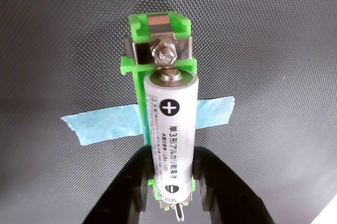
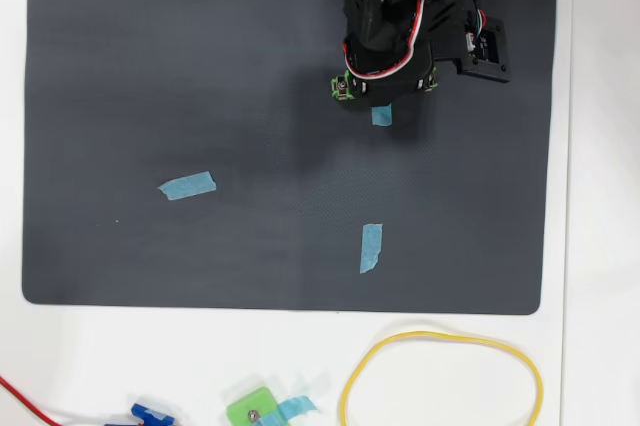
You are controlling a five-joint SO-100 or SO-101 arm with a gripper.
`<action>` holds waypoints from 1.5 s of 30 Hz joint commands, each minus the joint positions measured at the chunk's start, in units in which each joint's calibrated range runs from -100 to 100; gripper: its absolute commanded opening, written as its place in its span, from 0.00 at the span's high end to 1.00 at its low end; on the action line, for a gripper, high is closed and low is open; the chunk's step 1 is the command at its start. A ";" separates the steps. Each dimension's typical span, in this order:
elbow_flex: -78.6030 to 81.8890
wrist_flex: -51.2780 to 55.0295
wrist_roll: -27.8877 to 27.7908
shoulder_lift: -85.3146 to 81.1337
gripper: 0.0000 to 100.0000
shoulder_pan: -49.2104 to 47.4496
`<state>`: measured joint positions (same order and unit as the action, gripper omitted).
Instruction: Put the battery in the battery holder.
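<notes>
White battery (image 1: 171,134) held over green holder (image 1: 158,37), tool (image 1: 172,203) nearly closed; overhead hides both.

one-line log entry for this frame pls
battery: held over battery holder | plus end at screw contact | gripper: gripping battery | mat: blue tape

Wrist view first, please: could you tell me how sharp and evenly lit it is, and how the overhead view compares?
In the wrist view the battery is crisp enough that its print reads, with a soft glare along its left side; the battery holder is sharp too, and the mat brightens toward the right. In the overhead view lighting is even, the arm casts a faint shadow on the mat, and the arm hides the battery.
</notes>
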<state>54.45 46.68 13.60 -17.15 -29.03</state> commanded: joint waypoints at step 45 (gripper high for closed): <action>-0.26 -0.97 -0.04 -0.04 1.00 0.75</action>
<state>54.26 46.34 13.71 -17.32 -29.03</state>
